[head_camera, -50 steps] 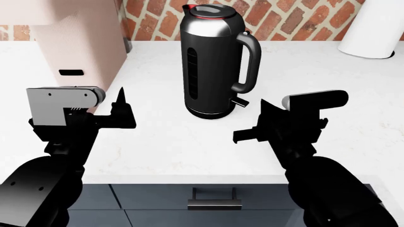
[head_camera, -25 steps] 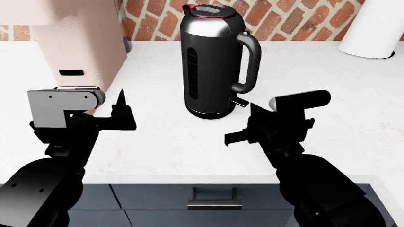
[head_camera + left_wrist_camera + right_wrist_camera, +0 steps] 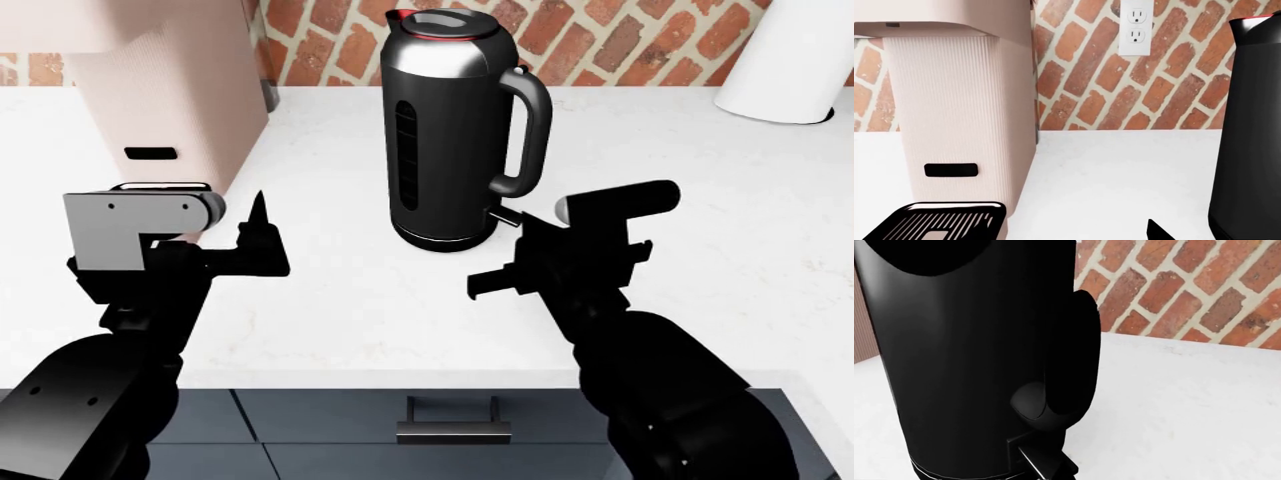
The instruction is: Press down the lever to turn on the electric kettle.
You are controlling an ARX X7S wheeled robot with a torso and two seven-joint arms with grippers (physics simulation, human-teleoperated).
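Electric kettle [image 3: 450, 130]: upright on white counter [image 3: 747, 200], long axis vertical; red-rimmed lid on top, narrow window facing forward-left, looped handle [image 3: 525, 135] turned toward robot's right.

Lever [image 3: 503, 217]: thin dark tab at handle foot, low on the body, long axis near horizontal, jutting out toward robot's right. In right wrist view, same lever [image 3: 1044, 463] close at hand, projecting from the base beneath the handle's rounded foot.

Surroundings: pale pink ribbed machine [image 3: 167, 85] to kettle's left, with black grille [image 3: 937, 221] at its foot; white cylinder [image 3: 794, 60] far right, well apart; brick wall [image 3: 1161, 75] behind, with a white outlet [image 3: 1139, 26]. Nothing standing between lever and right gripper.

Right gripper [image 3: 514, 262]: just beside the lever, slightly nearer the robot, holding nothing; jaw opening cannot be told.

Left gripper [image 3: 254, 240]: hovering in front of the pink machine, apart from the kettle, holding nothing; opening cannot be told.
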